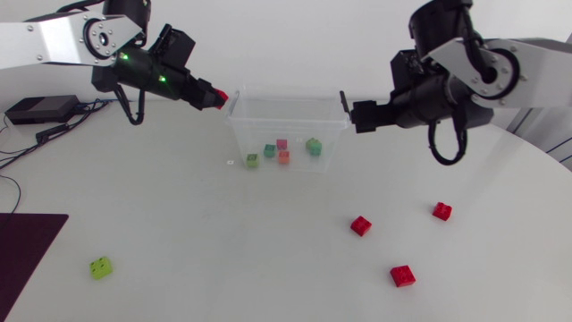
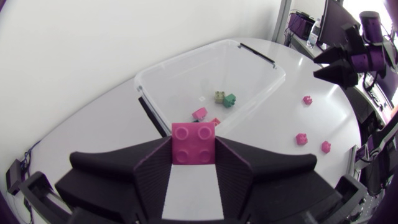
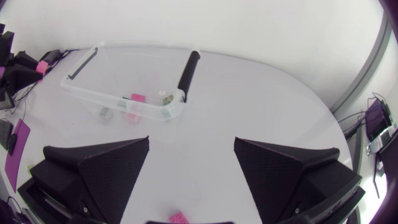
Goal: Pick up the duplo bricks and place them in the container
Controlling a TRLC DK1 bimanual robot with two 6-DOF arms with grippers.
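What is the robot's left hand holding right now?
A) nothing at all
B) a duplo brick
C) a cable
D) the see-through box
B: the left hand has a brick pinched between its two fingers, close to the container, while the right hand is open with nothing in it.
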